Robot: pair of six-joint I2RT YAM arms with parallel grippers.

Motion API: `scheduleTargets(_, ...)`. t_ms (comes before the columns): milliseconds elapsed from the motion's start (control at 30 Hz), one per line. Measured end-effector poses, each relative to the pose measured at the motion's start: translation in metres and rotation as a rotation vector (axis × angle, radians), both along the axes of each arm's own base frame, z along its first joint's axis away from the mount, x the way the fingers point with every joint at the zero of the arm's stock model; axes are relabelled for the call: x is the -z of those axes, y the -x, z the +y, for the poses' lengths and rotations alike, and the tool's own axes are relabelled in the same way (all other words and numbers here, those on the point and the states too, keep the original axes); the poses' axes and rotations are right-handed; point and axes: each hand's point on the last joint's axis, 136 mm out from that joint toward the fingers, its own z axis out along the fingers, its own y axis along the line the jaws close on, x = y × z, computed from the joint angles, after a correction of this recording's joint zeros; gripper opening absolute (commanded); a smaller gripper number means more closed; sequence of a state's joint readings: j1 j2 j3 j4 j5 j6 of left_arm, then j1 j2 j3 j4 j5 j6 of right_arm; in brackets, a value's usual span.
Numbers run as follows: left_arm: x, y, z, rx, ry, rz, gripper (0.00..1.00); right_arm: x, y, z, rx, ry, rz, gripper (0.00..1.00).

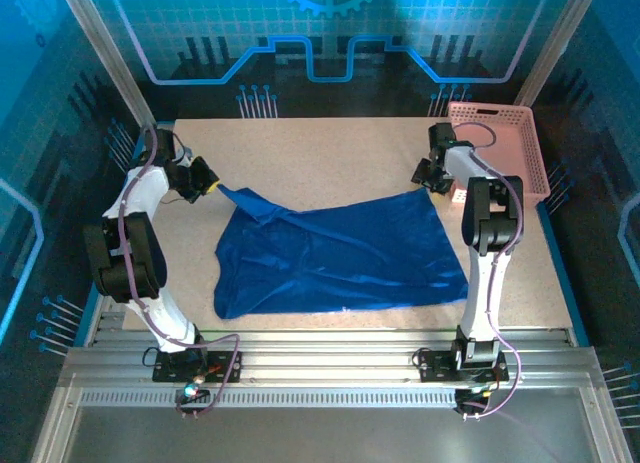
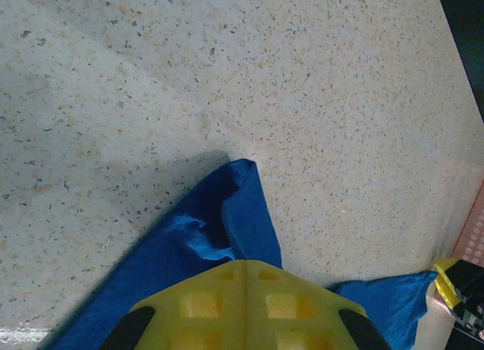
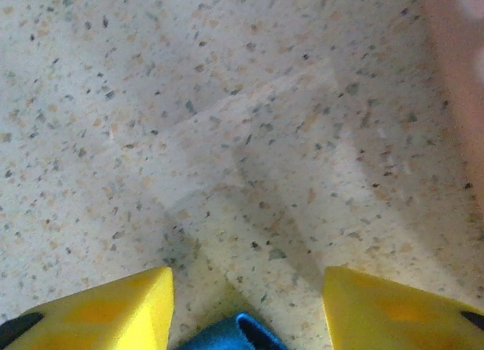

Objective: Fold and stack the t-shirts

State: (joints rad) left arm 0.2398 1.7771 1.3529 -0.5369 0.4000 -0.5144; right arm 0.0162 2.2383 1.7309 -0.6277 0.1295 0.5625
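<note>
One royal-blue cloth (image 1: 340,248) lies spread across the middle of the table, plain side up. My left gripper (image 1: 207,183) is at the cloth's far left corner and is shut on that corner. In the left wrist view the cloth (image 2: 242,206) runs out from under the closed yellow jaws of the left gripper (image 2: 246,263). My right gripper (image 1: 430,178) hovers at the cloth's far right corner. In the right wrist view its jaws stand wide apart, right gripper (image 3: 246,278), with the tip of the cloth corner (image 3: 227,335) lying low between them, untouched.
A pink lattice basket (image 1: 500,133) stands at the back right, just beyond the right arm; its pink edge (image 3: 461,63) shows beside the right gripper. Bare speckled tabletop (image 1: 320,153) lies behind the cloth. The metal rails (image 1: 320,368) run along the near edge.
</note>
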Motion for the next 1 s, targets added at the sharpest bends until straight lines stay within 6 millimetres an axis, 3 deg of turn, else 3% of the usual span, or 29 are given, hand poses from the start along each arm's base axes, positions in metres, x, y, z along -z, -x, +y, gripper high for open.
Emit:
scheduleTargets(200,0.001,0.000,0.000,-0.001,0.001,0.001,0.00,0.001,0.003,0.001,-0.014,-0.013,0.007,0.33)
scheduleTargets(500,0.004,0.001,0.000,-0.002,0.002,0.004,0.00,0.002,0.005,0.012,-0.036,-0.071,0.013,0.00)
scheduleTargets(667,0.005,-0.001,-0.003,0.005,0.003,0.006,0.00,0.002,0.007,0.017,-0.045,-0.094,0.021,0.00)
scheduleTargets(800,-0.002,-0.016,-0.004,0.011,0.000,-0.016,0.00,-0.003,0.009,0.016,-0.043,-0.093,0.022,0.00)
scheduleTargets(1000,-0.025,-0.034,-0.001,0.012,-0.009,-0.077,0.00,-0.036,0.005,0.012,-0.039,-0.085,-0.044,0.00)
